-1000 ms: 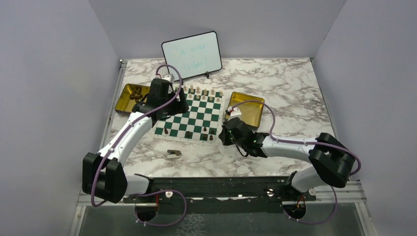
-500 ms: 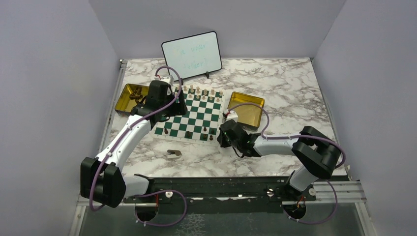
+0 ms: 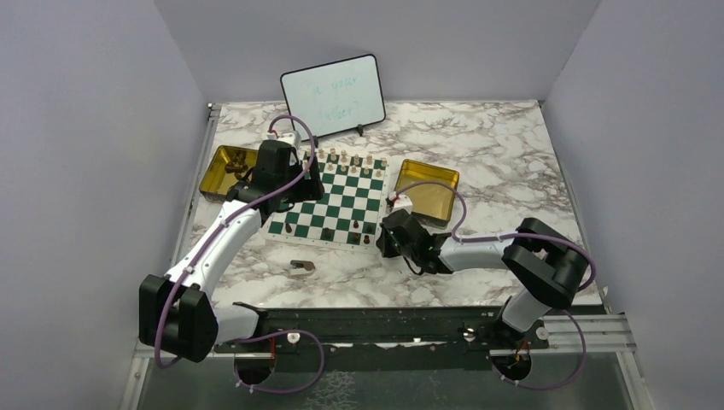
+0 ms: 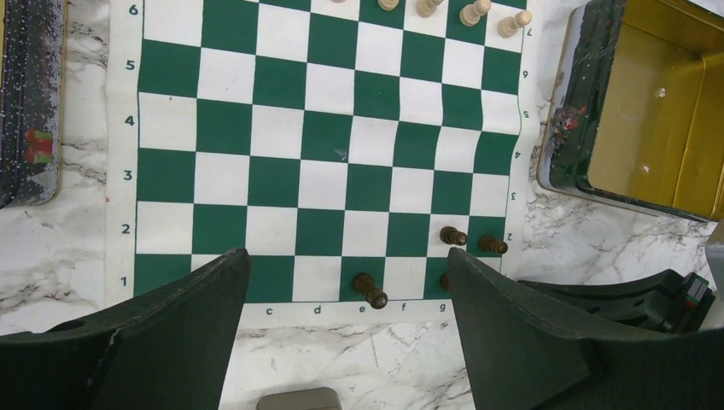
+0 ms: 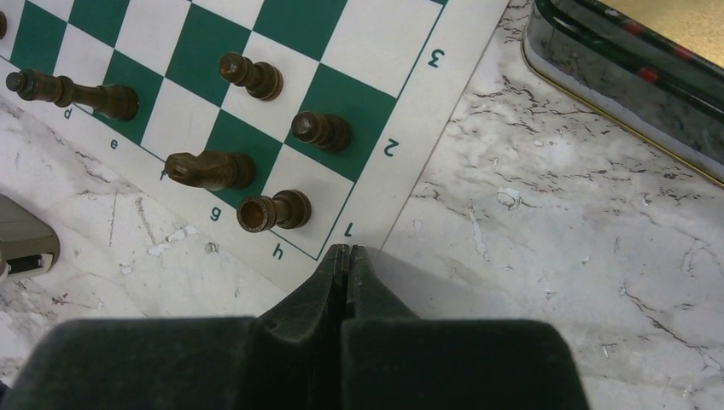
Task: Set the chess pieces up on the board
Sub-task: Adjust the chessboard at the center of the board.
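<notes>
The green-and-white board lies mid-table. Light pieces line its far edge. A few dark pieces stand near its near edge. My left gripper hovers over the board's far left part, open and empty. In the left wrist view its jaws frame a dark piece on e1 and two pawns. My right gripper is shut and empty, its tips at the board's h1 corner, beside a dark rook, knight and pawn.
A gold tin with some dark things in it sits left of the board. Another gold tin sits right of it, close to my right gripper. A whiteboard stands behind. A grey stapler lies in front of the board.
My right arm's elbow has swung left and the shut right gripper has come down at the board's corner. The left arm has barely moved.
</notes>
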You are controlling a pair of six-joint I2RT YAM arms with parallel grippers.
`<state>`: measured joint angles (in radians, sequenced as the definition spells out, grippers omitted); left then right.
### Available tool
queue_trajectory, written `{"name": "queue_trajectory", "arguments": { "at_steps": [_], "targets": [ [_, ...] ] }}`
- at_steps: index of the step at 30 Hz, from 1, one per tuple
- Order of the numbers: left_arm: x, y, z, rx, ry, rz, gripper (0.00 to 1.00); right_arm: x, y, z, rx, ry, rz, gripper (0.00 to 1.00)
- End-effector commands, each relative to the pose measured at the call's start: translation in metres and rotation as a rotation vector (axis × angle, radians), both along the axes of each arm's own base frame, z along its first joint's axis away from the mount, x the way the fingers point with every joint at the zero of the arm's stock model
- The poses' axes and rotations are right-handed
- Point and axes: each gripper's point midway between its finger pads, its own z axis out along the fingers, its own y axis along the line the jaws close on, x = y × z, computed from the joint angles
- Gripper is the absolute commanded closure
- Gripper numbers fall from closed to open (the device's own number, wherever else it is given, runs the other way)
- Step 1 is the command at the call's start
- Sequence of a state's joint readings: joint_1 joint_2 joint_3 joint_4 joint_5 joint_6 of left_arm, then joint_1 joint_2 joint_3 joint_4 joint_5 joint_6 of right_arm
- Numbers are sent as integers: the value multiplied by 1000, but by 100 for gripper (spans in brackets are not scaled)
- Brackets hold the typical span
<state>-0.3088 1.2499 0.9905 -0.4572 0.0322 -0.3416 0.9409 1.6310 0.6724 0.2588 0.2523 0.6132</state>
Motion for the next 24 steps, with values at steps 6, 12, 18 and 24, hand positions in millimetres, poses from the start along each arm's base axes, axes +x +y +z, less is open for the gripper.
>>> {"name": "queue_trajectory", "arguments": {
  "at_steps": [6,12,18,24],
  "targets": [
    [0,7,2,20,-15,18,14,-12,1,-6,5,25,37,99],
    [0,7,1,21,-12,19,14,-15,-2,-10,-8,34,40,99],
    [0,8,1,22,-11,19,13,-18,0,-12,-9,42,50,99],
    [1,12,1,37,-16,39,13,-20,0,-13,-15,45,55,99]
  ]
}}
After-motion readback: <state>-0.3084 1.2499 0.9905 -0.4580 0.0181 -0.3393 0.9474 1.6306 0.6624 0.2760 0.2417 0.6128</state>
